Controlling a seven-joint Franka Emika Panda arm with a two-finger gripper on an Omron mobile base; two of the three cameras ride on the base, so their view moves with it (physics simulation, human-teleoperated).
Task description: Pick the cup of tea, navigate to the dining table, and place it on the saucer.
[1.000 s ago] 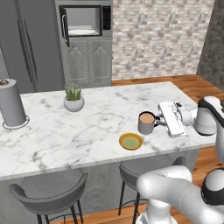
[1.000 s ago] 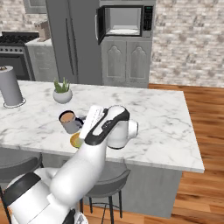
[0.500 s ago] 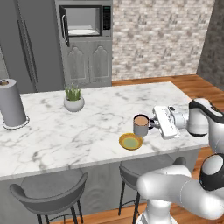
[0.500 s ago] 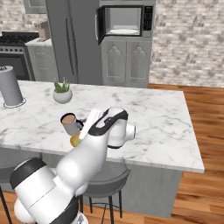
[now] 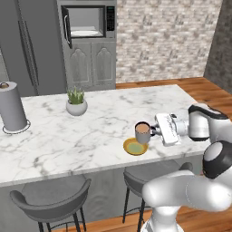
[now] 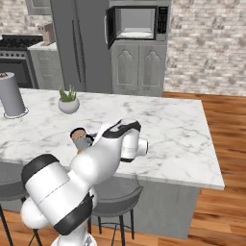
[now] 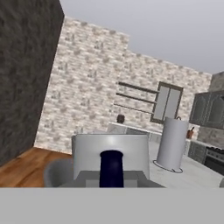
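1. The gripper sits right of centre in the left base view, closed on the dark handle of the cup of tea.
2. The cup is upright with light brown liquid showing, at the upper right edge of the yellow saucer; I cannot tell if it touches the saucer.
3. The saucer lies near the front edge of the white marble table, just right of centre.
4. A plant pot stands upper left of the cup, and a paper-towel roll at the far left.
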